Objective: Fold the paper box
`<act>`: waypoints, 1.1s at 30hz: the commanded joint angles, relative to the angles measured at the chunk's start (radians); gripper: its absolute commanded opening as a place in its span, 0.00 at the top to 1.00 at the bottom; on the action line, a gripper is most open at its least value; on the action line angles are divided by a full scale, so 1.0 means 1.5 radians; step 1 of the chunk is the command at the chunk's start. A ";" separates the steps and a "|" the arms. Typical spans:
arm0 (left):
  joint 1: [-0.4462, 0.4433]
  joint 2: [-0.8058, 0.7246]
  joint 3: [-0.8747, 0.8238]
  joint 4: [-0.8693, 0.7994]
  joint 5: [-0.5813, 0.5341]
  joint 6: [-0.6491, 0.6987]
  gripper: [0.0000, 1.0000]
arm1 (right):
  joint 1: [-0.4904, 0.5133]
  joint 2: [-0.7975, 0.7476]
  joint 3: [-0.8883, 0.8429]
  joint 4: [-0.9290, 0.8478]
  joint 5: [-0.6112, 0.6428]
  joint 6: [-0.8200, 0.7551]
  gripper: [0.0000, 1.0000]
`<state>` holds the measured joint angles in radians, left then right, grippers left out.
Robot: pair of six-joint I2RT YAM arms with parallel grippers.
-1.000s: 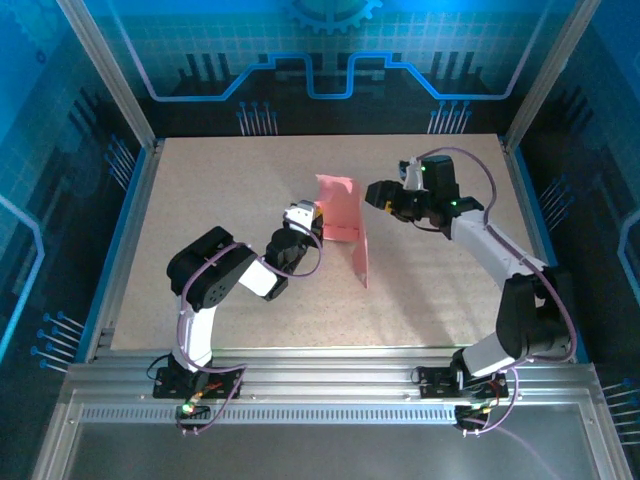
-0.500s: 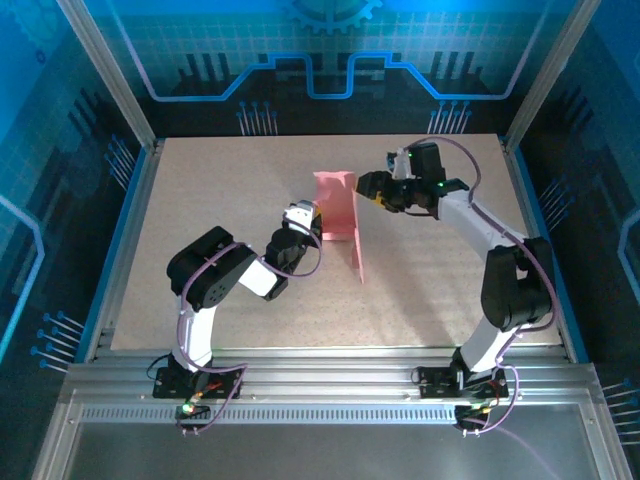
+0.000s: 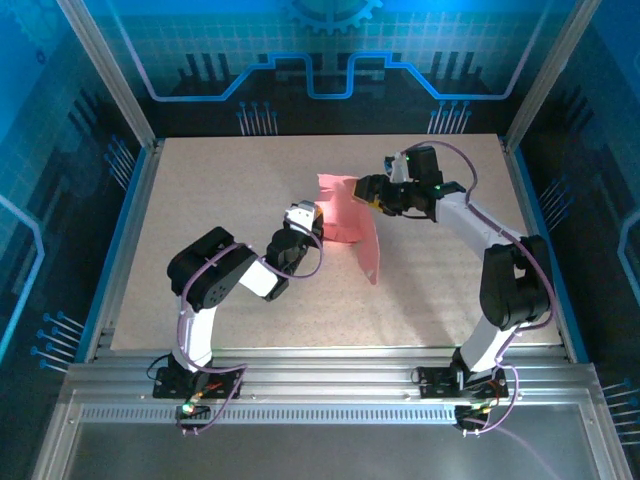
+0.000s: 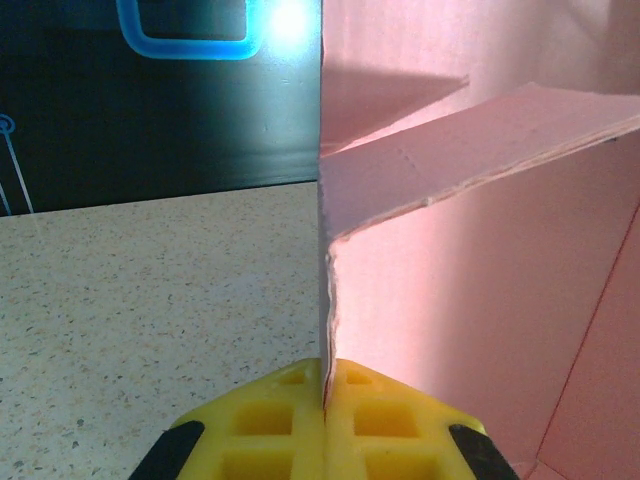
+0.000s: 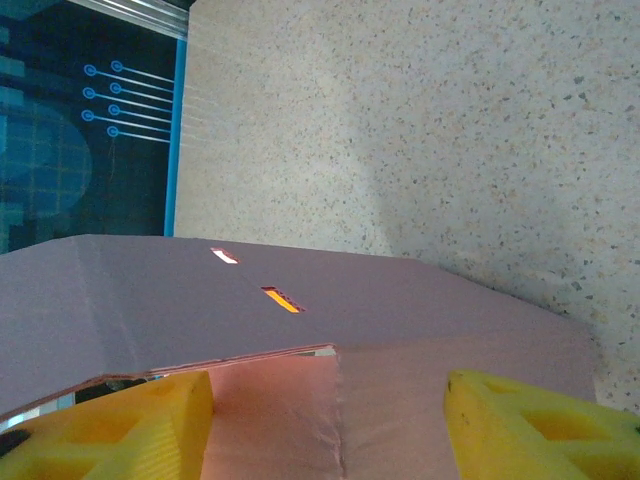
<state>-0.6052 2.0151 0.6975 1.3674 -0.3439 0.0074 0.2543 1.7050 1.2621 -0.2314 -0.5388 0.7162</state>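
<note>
Pink paper box is half-formed, standing near desk ctr, a touch toward 12 o'clock, w/ walls partly raised and a long flap trailing off toward 5 o'clock. L hand sits at the box's 9 o'clock side, fingers pressed together on a thin vertical card edge. Its wrist view shows that edge running straight down into the seam betw. the yellow pads. Prob. reason: it's the anchor, there to hold that wall upright and stop the piece sliding while the other arm works. R hand is at the box's 1 o'clock, up by the top edge. Its fingers are spread wide, one at each side of its wrist view, w/ a pink panel lying across the gap rather than clamped. So it grips nothing and is more likely placed to grab that panel. Two small slots show in the panel, light coming thru; prob. for tabs, can't tell which. Judgement: mid-fold, shape not closed yet. Next move likely needs R hand to grip the panel w/o buckling the thin card. Risk is the L pinch slipping or creasing the edge.
</note>
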 commanded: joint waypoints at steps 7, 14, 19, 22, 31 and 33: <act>-0.005 -0.018 -0.001 0.023 0.005 0.012 1.00 | 0.001 0.037 0.032 -0.097 -0.013 -0.041 0.42; -0.007 -0.017 0.003 0.023 0.007 0.019 1.00 | 0.008 0.065 0.075 -0.157 0.003 -0.046 0.52; -0.008 -0.016 0.005 0.023 0.007 0.020 1.00 | 0.012 0.062 0.093 -0.190 0.025 -0.058 0.72; -0.008 -0.017 0.005 0.023 0.007 0.020 1.00 | 0.016 0.063 0.103 -0.206 0.034 -0.066 0.78; -0.009 -0.019 0.004 0.023 0.007 0.021 1.00 | 0.034 0.070 0.137 -0.234 0.043 -0.083 0.56; -0.009 -0.019 0.003 0.023 0.006 0.021 1.00 | 0.037 0.074 0.142 -0.244 0.054 -0.087 0.62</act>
<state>-0.6090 2.0151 0.6975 1.3689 -0.3443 0.0330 0.2913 1.7893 1.4437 -0.5503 -0.4660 0.6025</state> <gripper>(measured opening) 0.046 0.408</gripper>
